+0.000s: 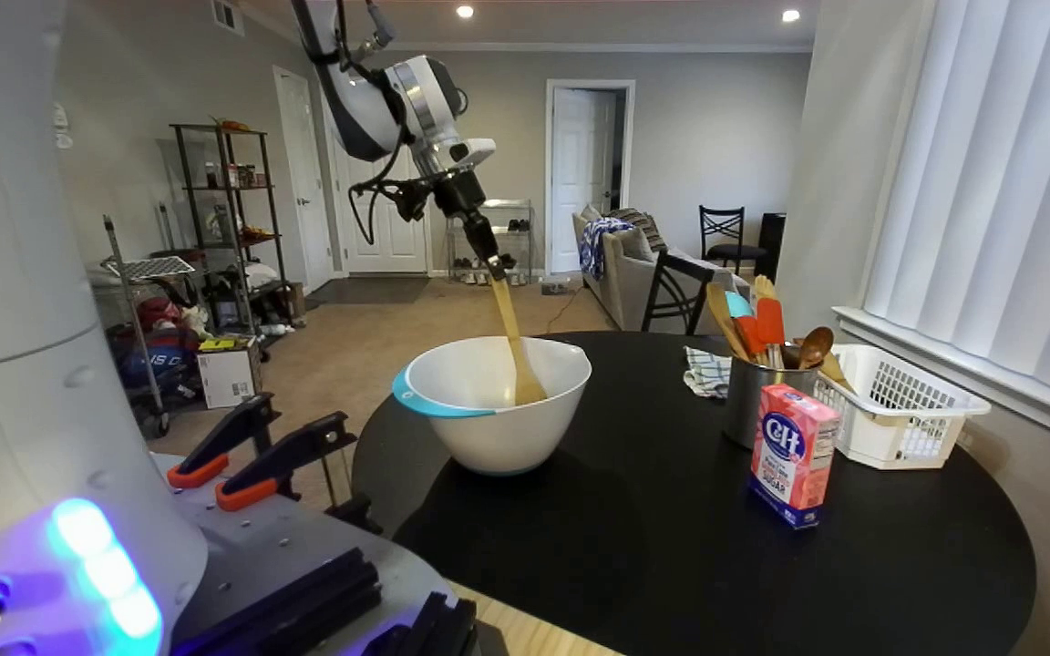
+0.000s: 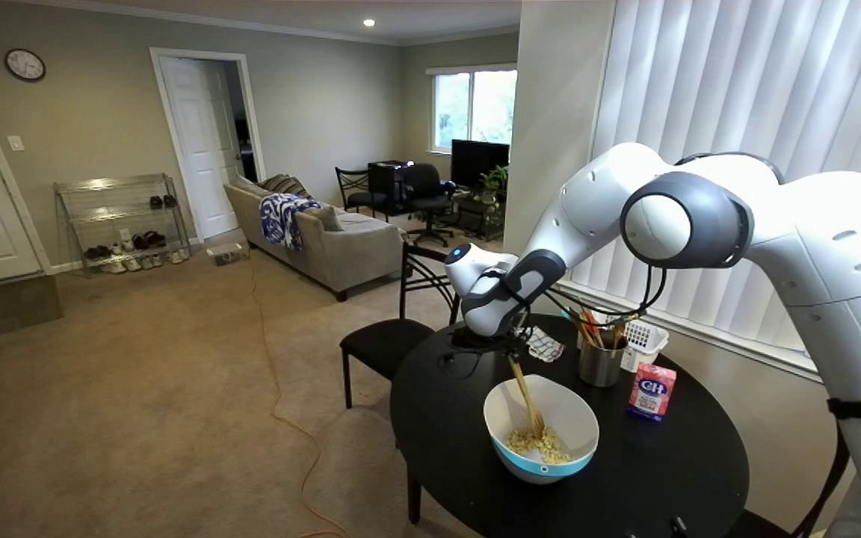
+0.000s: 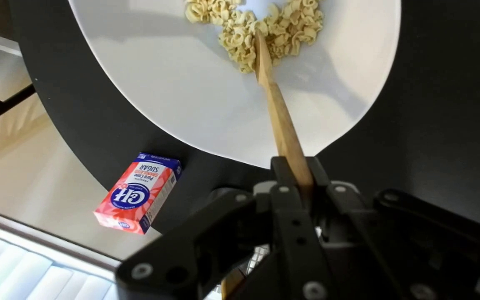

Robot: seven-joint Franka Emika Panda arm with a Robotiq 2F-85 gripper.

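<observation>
While the fingers (image 3: 281, 168) pinch the tilted wooden spatula (image 3: 281, 112), its lower end stands among pasta pieces (image 3: 238, 35) inside the white bowl (image 1: 498, 442). Farther out on the black table (image 1: 653, 547) are the sugar box (image 2: 652, 392), utensil canister (image 2: 599, 365) and white basket (image 2: 644, 340).

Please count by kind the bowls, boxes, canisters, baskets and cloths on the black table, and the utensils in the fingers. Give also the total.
Bowl: 1
Box: 1
Canister: 1
Basket: 1
Cloth: 1
Held utensil: 1
Total: 6
</observation>
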